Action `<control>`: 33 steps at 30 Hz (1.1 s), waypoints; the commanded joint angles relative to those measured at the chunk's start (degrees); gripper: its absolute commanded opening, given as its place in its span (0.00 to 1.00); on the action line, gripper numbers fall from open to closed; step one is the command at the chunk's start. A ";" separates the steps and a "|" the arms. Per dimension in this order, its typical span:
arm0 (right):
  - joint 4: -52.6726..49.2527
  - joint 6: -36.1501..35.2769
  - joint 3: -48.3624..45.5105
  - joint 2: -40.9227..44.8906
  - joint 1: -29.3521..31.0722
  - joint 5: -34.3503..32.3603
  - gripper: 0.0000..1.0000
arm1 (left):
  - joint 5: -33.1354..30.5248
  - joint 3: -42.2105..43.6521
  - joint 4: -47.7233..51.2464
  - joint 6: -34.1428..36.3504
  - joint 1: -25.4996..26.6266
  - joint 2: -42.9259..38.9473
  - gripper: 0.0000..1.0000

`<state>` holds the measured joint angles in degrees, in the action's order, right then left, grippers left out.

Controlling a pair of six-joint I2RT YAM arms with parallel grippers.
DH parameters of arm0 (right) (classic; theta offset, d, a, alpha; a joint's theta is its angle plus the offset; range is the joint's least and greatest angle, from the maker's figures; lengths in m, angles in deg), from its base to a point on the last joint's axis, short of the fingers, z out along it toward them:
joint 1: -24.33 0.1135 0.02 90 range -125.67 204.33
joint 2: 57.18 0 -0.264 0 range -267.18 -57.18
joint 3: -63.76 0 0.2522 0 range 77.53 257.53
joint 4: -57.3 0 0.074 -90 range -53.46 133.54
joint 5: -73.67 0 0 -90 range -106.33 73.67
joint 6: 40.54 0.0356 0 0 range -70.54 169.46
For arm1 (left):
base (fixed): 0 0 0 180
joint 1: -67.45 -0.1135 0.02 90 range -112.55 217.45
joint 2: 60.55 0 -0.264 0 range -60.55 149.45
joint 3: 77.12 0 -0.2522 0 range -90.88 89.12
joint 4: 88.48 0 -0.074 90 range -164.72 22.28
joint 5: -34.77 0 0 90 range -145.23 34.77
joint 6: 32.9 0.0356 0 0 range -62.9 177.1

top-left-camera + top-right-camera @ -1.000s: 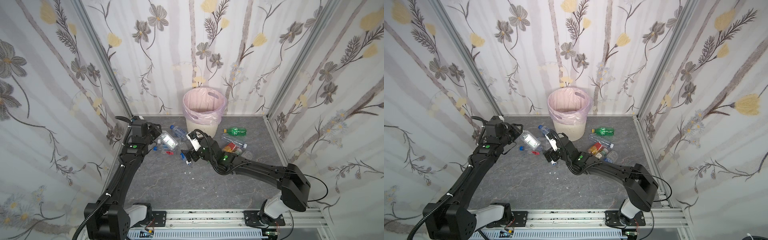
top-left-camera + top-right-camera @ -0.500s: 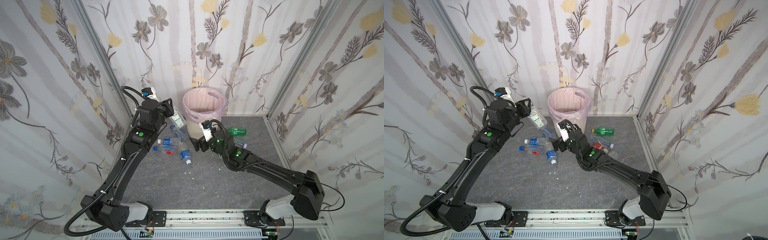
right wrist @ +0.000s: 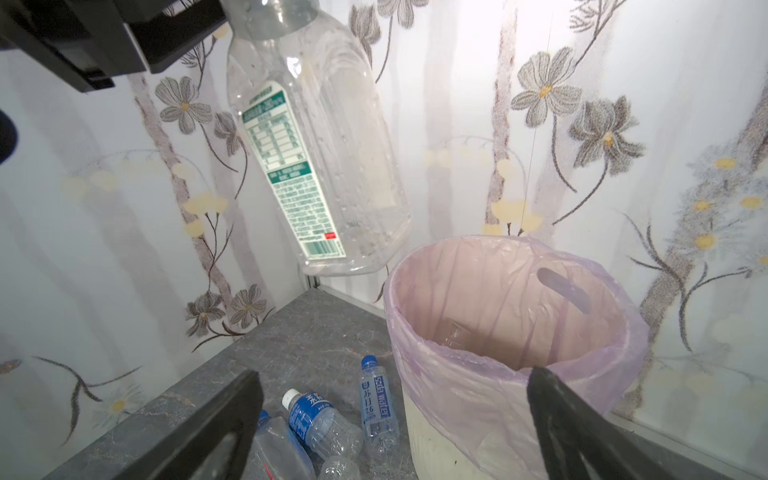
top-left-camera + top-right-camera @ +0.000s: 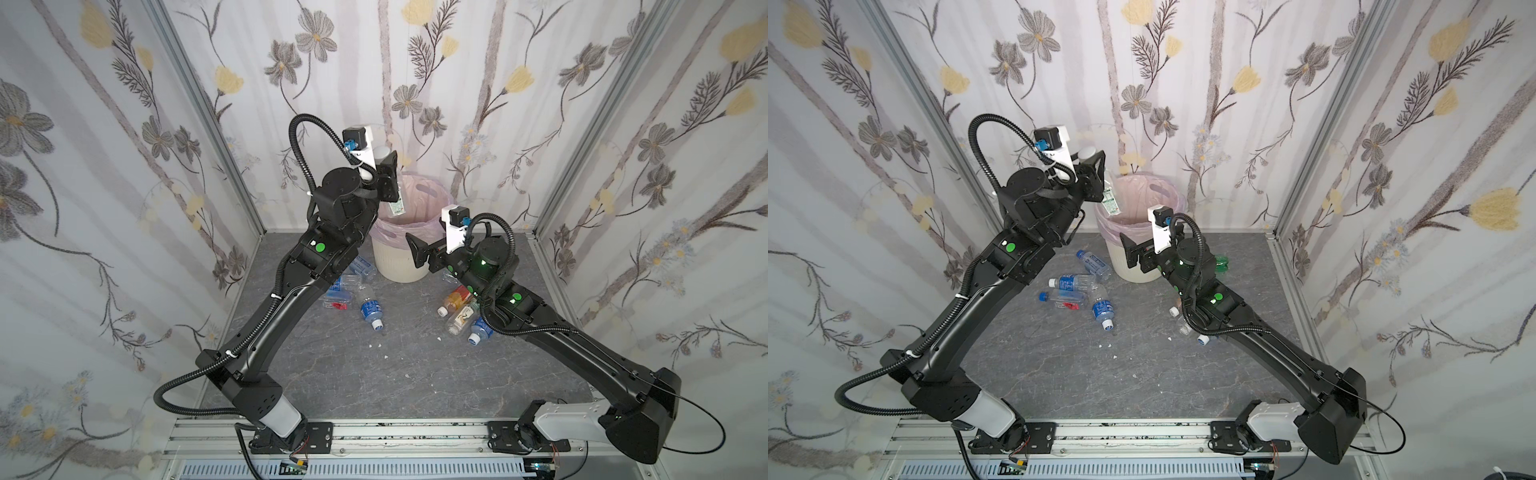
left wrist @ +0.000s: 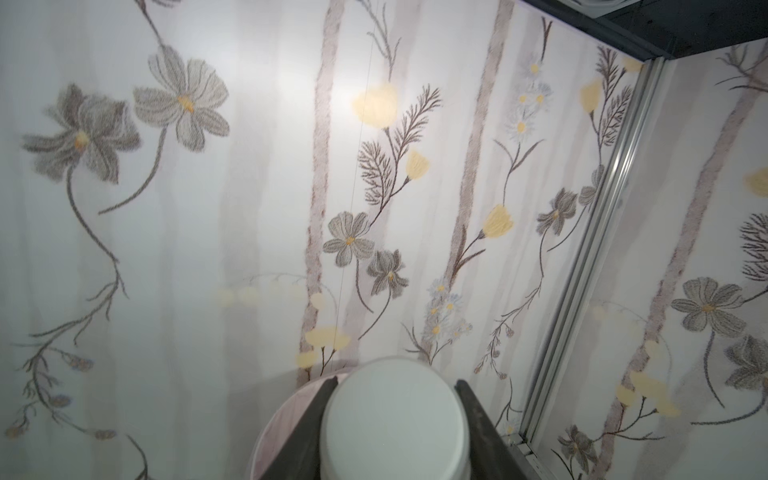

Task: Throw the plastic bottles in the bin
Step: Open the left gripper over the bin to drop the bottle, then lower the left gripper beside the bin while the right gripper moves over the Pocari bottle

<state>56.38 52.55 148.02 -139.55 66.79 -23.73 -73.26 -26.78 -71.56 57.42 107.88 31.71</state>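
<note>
My left gripper [image 4: 386, 164] [image 5: 395, 380] is raised beside the bin's left rim, shut on the white cap of a clear plastic bottle [image 4: 397, 203] [image 3: 316, 166] with a green and white label. The bottle hangs slanted over the edge of the bin [image 4: 432, 195] [image 3: 515, 365], a cream basket lined with a pink bag. My right gripper [image 4: 419, 253] [image 3: 392, 374] stands open and empty in front of the bin, near its rim. Several plastic bottles lie on the floor: blue-labelled ones [image 4: 1102, 307] [image 3: 376, 403] on the left, an orange one [image 4: 455, 301] under the right arm.
A green bottle [image 4: 1221, 262] lies behind the right arm near the bin. Flowered walls close in the grey floor [image 4: 374, 374] on three sides. Small white crumbs [image 4: 378, 345] dot the middle. Something clear shows at the bin's bottom [image 3: 453, 332].
My left gripper has lifted the clear bottle from the floor up beside the bin's rim. My right gripper has risen off the floor bottles and moved back toward the bin, staying open.
</note>
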 commanded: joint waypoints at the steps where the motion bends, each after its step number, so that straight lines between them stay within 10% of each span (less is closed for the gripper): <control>1: 0.93 -0.25 0.19 1.35 -0.60 0.81 1.00 | -2.67 -6.81 -7.83 12.51 2.37 2.82 0.29; 11: -0.56 -0.02 -1.83 3.69 -1.84 0.64 1.00 | -3.66 -19.27 -12.98 21.42 3.56 12.78 0.30; 16: -0.37 0.98 -2.59 4.06 -2.20 1.09 1.00 | -4.15 -12.82 -15.28 12.47 -2.44 17.45 0.35; 26: 0.37 2.76 -4.10 4.41 -2.20 2.28 1.00 | -1.30 -12.52 -6.45 -0.68 -6.28 24.52 0.92; 33: 1.22 3.68 -4.84 3.97 -2.29 2.86 1.00 | -1.15 -10.77 -6.41 -1.90 -6.10 23.03 1.00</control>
<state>56.16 55.46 143.39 -135.37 64.49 -22.03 -74.57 -37.93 -76.50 56.98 101.61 55.63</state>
